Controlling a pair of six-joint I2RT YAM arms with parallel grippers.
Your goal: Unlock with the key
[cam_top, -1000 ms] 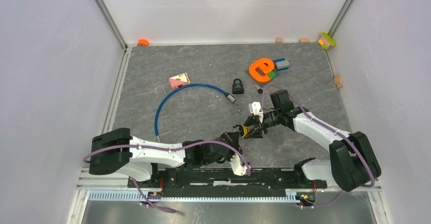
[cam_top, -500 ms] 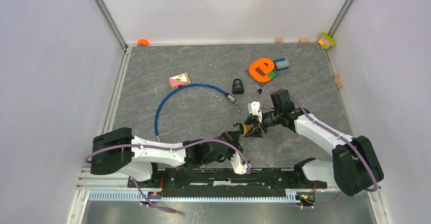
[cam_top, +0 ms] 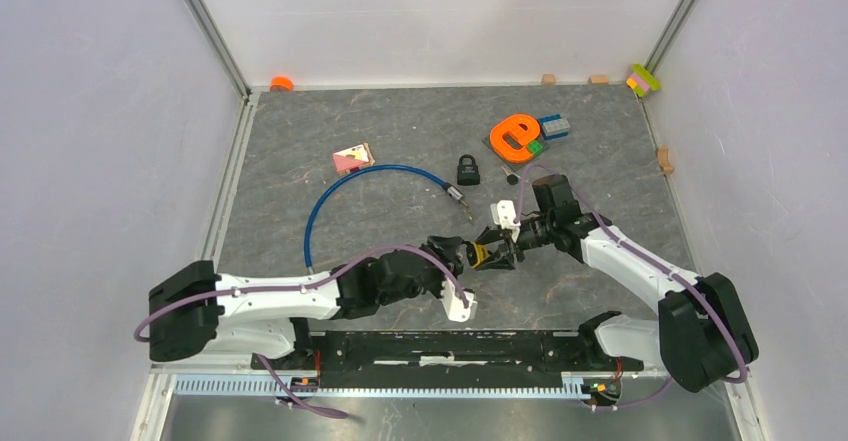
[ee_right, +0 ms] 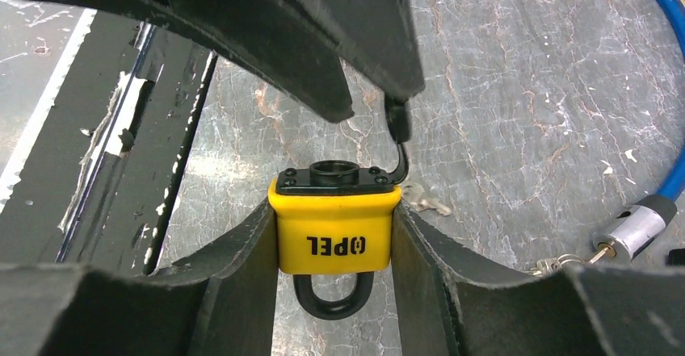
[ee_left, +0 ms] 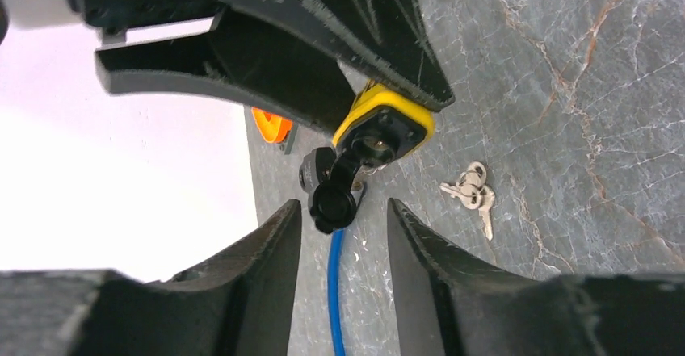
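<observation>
Fingers of the right gripper pinch the yellow OPEL padlock by its sides, over the grey table. The left gripper faces the padlock's keyhole end, partly open and empty. The keys lie loose on the table nearby.

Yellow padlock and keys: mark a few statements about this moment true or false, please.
1. The yellow padlock is clamped in the right tool. True.
2. The left tool is shut on a key. False: its fingers stand apart, and the keys lie on the table.
3. A black padlock sits on the table. True.
4. The blue cable is threaded through the yellow padlock. False: it lies on the table, apart from it.
</observation>
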